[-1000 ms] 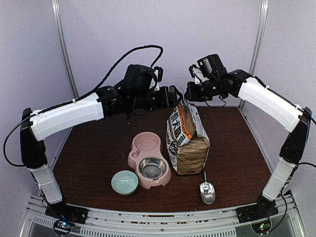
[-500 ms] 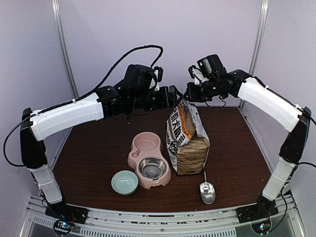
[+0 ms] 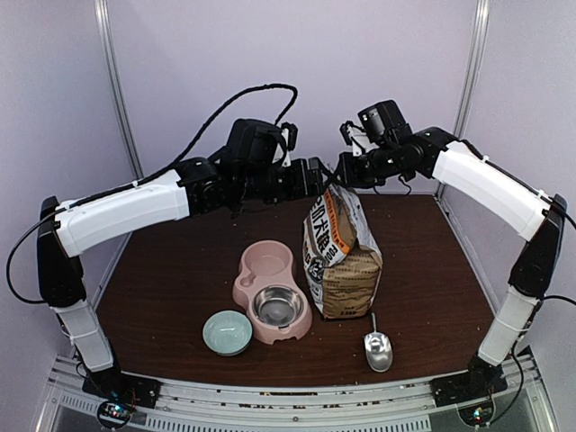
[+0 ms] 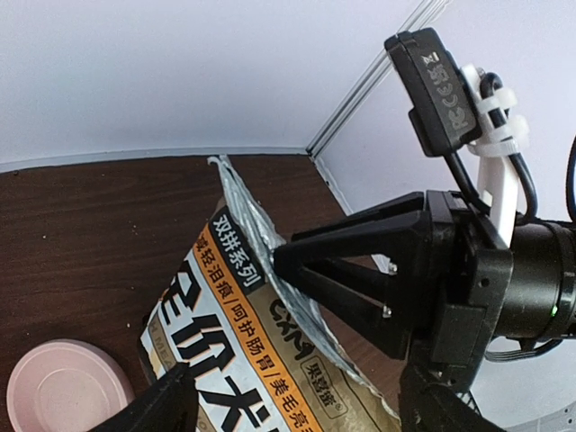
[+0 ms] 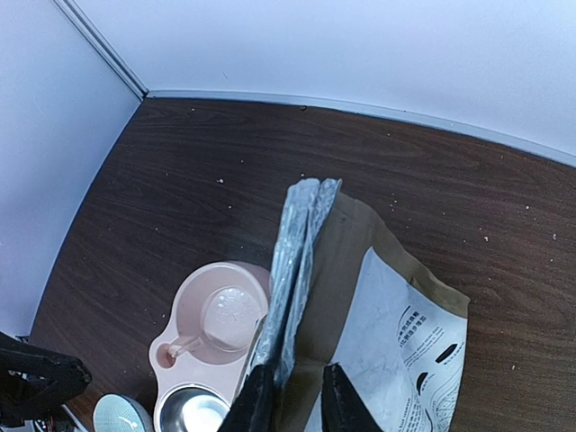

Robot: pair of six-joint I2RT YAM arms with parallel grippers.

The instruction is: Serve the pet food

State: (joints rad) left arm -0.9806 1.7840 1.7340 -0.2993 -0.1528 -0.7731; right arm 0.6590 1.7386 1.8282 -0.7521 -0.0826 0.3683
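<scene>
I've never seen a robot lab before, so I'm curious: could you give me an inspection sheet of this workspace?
Surface: dark wooden table, pale specks scattered.
Job's things: reddish-brown kibble, nothing seen; brown-and-white paper bag upright, top pressed flat.
Clutter: pink plastic double bowl, steel insert in its near cup; small pale green bowl; metal scoop.
Grippers: left gripper open, straddling bag top; right gripper part open at bag top.
Cables: black cable arching over left arm.
Surroundings: pale lilac walls, metal corner posts.
</scene>
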